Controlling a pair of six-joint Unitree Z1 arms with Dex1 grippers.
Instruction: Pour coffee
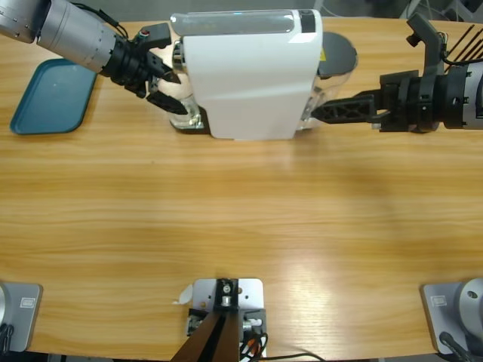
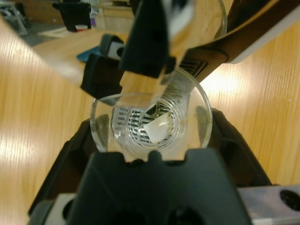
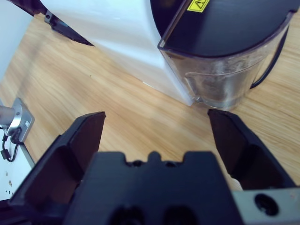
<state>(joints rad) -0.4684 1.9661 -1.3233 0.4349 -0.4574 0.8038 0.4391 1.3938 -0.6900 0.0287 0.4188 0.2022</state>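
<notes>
Wooden bench (image 1: 241,226) fills most of the high view, long and light brown. At the top middle stands a big white coffee machine (image 1: 253,75). Its long side runs from left to right across the frame, and its spout end is on the left.

My left hand (image 1: 167,90) comes in from the upper left. It holds a small clear glass (image 2: 151,123) between its two black fingers. The glass stands upright with its open mouth facing up, right under the black spout (image 2: 149,40) of the machine. In my left wrist view I look down into the glass. Through its clear bottom I can see the metal grille (image 2: 143,124) of the drip tray. I cannot see any dark coffee in the glass.

My right hand (image 1: 321,113) comes in from the right side of the high view. It points left at the machine's right end. Its fingers are spread wide and hold nothing. In my right wrist view a clear water tank (image 3: 225,84) with a dark lid (image 3: 225,23) sits just ahead of the hand, at the upper right. A yellow sticker (image 3: 198,4) is on the lid. I cannot tell if my fingers touch the tank.

A blue-green tray (image 1: 54,96) lies flat on the bench at the upper left of the high view, well apart from the machine.
</notes>
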